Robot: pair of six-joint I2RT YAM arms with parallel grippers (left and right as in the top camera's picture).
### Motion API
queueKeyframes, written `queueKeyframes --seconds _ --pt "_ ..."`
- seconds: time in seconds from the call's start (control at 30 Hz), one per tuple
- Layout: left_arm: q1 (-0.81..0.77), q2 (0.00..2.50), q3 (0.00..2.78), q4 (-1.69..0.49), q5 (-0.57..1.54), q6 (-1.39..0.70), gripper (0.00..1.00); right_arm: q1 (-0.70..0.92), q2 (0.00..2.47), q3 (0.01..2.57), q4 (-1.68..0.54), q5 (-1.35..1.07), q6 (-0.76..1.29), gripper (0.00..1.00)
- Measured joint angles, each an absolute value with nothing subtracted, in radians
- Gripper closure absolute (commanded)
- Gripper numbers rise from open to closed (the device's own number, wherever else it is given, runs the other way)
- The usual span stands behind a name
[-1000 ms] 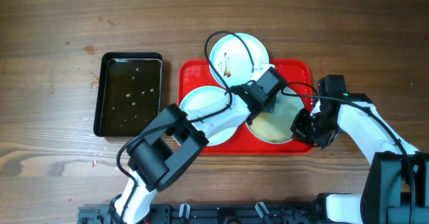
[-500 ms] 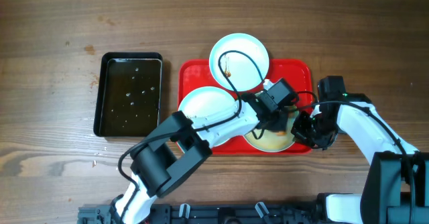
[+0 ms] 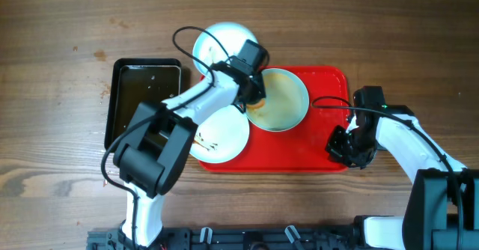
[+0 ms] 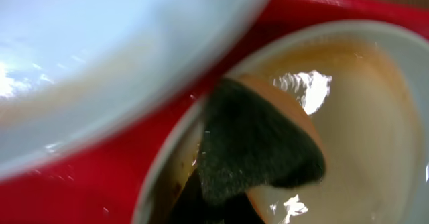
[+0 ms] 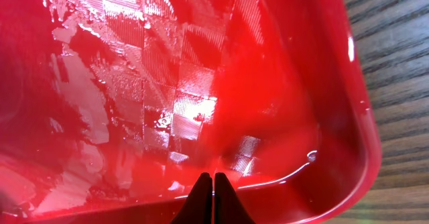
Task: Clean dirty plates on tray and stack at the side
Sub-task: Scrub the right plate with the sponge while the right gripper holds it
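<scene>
My left pincer [image 3: 254,99] is clamped on a sponge [image 4: 258,143], dark green face showing, pressed into the brown-smeared plate [image 3: 284,104] in the middle of the red tray [image 3: 329,85]. A second plate [image 3: 228,134] with brown flecks overlaps the tray's near left edge. The third plate [image 3: 217,40] sits by the far left corner, mostly on the table [image 3: 75,25]. My right pincer [image 5: 213,196] is pinched shut on nothing, over the wet tray floor near its right corner. A black pan [image 3: 110,108] lies left of the tray.
</scene>
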State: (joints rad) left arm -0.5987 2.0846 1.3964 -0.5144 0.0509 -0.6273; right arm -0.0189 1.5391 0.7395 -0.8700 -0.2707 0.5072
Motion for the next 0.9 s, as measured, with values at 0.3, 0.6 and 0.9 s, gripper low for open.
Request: queueKeyframes --seconds 0.3,0.6,0.9 --pt "-0.781 2.082 1.396 -0.528 -0.004 -0.603 0.96 -0.019 1.539 0.739 -0.829 -0.279 0.503 0.48" --pt "-0.781 2.082 1.399 -0.540 -0.007 -0.603 0.96 -0.021 1.539 0.820 -0.825 -0.326 0.476 0.57" --pt "-0.781 2.082 1.400 -0.542 -0.006 -0.603 0.96 -0.021 1.539 0.875 -0.760 -0.359 0.495 0.59"
